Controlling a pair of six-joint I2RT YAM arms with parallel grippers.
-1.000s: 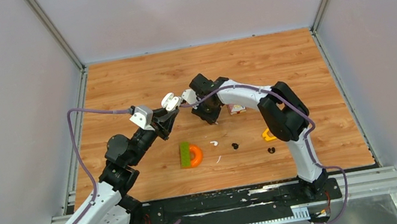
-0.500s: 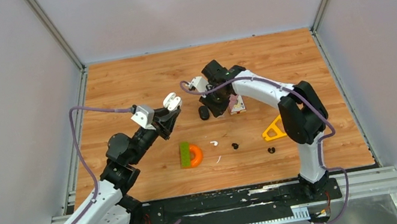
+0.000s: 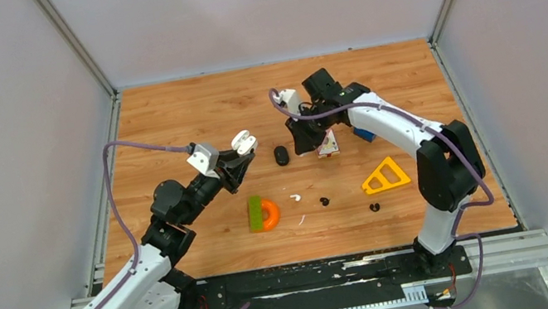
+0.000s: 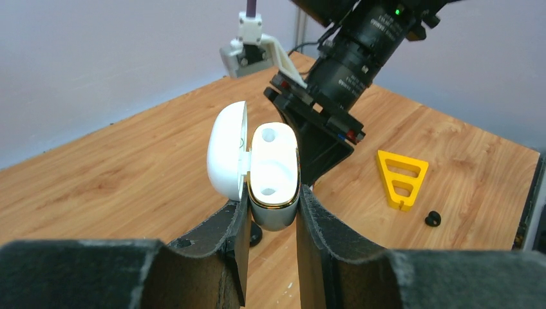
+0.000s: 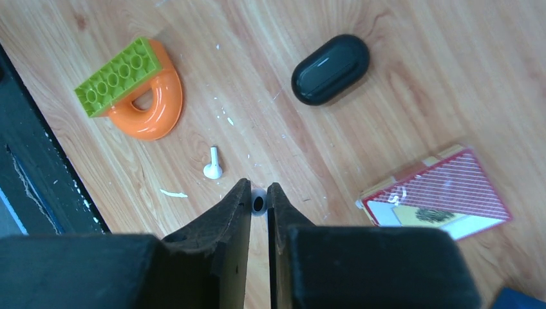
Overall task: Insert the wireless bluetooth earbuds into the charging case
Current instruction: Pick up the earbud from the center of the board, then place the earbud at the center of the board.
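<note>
Left gripper [image 4: 272, 199]: clenched on the white charging case [image 4: 273, 161], one finger on each side of its lower half. It holds the case up above the table [image 3: 188, 110].
White charging case: upright, with the lid [image 4: 226, 158] swung open to the left in the left wrist view. Two round sockets show in its top face and both look empty.
Right gripper [image 5: 259, 188]: the fingers stand close together and point down at the table. Between them, near the tips, sits a small white piece with a dark hole, the held earbud [image 5: 259, 205], which is pinched there.
Place of the right gripper: in the top view it is apart from the white charging case, over the spot between the black case [image 5: 330, 69] and the card box [image 5: 438, 193].
Loose white earbud [image 5: 213, 168]: lies on the table, near the orange ring [image 5: 158, 109].
Black earbuds [image 3: 324, 201]: two, both on the table. One is just right of the loose white earbud and the other [image 3: 375, 207] is nearer the yellow triangle [image 3: 384, 175].
Black case: closed and flat on the table, near the card box.
Green block [image 5: 116, 77]: touches the orange ring along one side.
White sliver [image 5: 172, 192]: thin, on the table near the loose white earbud.
</note>
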